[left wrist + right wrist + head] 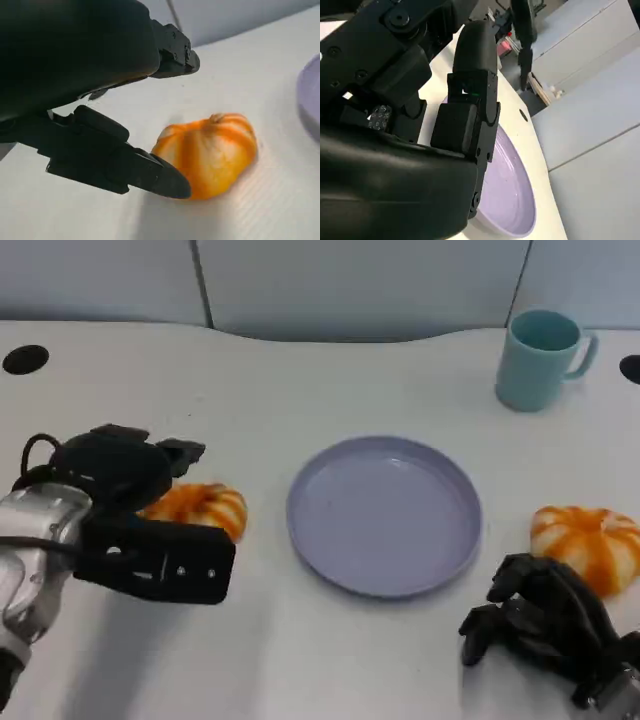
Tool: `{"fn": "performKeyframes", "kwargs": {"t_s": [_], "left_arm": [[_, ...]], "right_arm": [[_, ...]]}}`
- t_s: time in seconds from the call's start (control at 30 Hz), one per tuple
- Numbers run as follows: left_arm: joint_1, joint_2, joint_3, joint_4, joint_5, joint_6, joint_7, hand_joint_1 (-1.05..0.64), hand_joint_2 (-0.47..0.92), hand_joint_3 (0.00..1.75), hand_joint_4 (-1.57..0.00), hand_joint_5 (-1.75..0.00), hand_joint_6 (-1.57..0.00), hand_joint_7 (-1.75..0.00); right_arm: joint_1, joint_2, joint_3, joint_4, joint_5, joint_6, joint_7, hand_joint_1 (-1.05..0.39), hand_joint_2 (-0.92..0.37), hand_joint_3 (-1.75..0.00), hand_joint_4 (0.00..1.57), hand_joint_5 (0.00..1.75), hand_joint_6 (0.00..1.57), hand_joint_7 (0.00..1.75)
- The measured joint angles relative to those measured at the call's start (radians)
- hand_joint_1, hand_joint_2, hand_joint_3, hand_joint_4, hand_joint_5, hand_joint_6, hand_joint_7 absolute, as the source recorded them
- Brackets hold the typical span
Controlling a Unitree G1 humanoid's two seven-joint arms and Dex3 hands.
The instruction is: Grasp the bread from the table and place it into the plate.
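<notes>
An orange-and-white striped bread lies on the white table, left of the empty lilac plate. My left hand sits just left of this bread, partly covering it. In the left wrist view the bread lies between spread fingers: one finger reaches above it and another finger hovers in front of its near edge, without touching it. The plate's rim shows beyond. A second striped bread lies right of the plate. My right hand rests near it with fingers curled in and nothing in them.
A teal mug stands at the back right. Black cable holes mark the table's far corners. Grey wall panels close off the back. The right wrist view looks past bent fingers at the plate.
</notes>
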Motion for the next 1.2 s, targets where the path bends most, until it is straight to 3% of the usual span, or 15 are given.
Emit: {"fn": "performKeyframes", "kwargs": {"t_s": [0.27,0.67,1.1,1.2], "left_arm": [[-0.139,-0.038,-0.102,0.255,-0.049,-0.012,-0.011,-0.74,0.83,0.0,-0.04,-0.09,-0.16,-0.03],[-0.27,-0.123,-0.189,0.578,-0.09,-0.041,0.107,-0.64,0.78,0.0,-0.02,-0.08,-0.18,-0.02],[-0.331,-0.204,-0.236,0.79,-0.117,-0.014,0.254,-0.37,0.74,0.0,-0.14,-0.09,-0.25,-0.02],[-0.333,-0.211,-0.238,0.809,-0.125,-0.016,0.303,-0.24,0.82,0.02,-0.26,-0.13,-0.39,-0.06]], "right_arm": [[0.017,0.005,0.008,-0.044,-0.002,0.008,-0.021,-1.05,-0.48,0.0,1.57,0.64,1.57,0.45],[0.055,0.005,0.03,-0.115,0.001,0.058,-0.046,-1.05,-0.46,0.0,1.57,0.65,1.57,0.47],[0.068,0.005,0.034,-0.129,0.001,0.05,-0.037,-1.05,-0.48,-0.01,1.57,0.64,1.57,0.46],[0.071,0.005,0.034,-0.131,0.001,0.049,-0.035,-1.05,-0.48,-0.01,1.57,0.64,1.57,0.46]]}}
